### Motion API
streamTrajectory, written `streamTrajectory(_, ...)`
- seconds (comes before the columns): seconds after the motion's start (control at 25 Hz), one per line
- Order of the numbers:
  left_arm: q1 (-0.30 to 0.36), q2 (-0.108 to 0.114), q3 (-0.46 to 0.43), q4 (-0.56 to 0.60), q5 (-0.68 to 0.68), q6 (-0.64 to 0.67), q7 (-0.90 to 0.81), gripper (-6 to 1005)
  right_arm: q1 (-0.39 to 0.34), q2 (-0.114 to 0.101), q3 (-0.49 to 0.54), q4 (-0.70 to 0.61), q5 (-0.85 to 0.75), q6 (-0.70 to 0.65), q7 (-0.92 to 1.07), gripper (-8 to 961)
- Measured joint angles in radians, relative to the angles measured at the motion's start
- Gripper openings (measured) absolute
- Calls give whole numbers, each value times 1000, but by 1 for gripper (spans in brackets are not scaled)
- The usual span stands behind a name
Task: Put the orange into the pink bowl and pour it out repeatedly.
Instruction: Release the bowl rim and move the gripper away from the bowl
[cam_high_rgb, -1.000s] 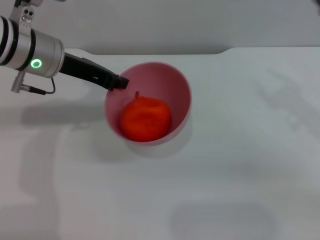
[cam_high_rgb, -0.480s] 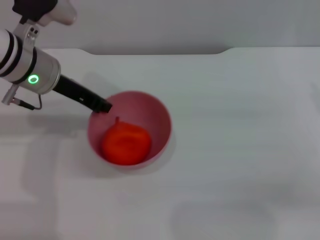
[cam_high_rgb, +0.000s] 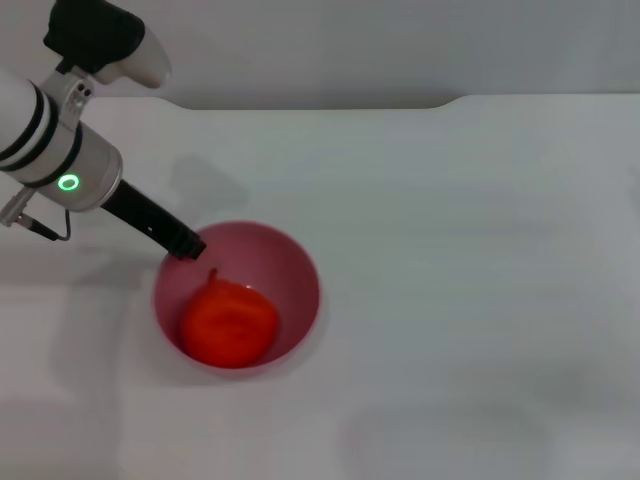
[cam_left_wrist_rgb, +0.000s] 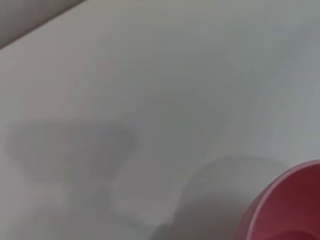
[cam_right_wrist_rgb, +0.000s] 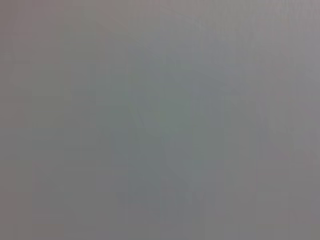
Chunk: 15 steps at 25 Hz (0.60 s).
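Note:
The pink bowl (cam_high_rgb: 296, 284) is held upright just above the white table, left of centre in the head view. The orange (cam_high_rgb: 228, 324) lies inside it, stem up. My left gripper (cam_high_rgb: 186, 243) is shut on the bowl's far-left rim, with its arm reaching in from the upper left. A part of the bowl's rim also shows in the left wrist view (cam_left_wrist_rgb: 287, 200). My right gripper is out of view; the right wrist view shows only a plain grey surface.
The white table (cam_high_rgb: 470, 260) stretches to the right and front of the bowl. Its far edge (cam_high_rgb: 320, 104) meets a grey wall close behind the left arm.
My left gripper has carried the bowl, with the orange in it, to the left and toward the table's front. The orange has stayed inside.

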Motion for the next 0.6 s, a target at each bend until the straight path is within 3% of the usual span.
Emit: streamTrajectory(0.6,-4,-5,43,-4,31,18,-14,96,22,-1,-1,10,1,-1,-1,534)
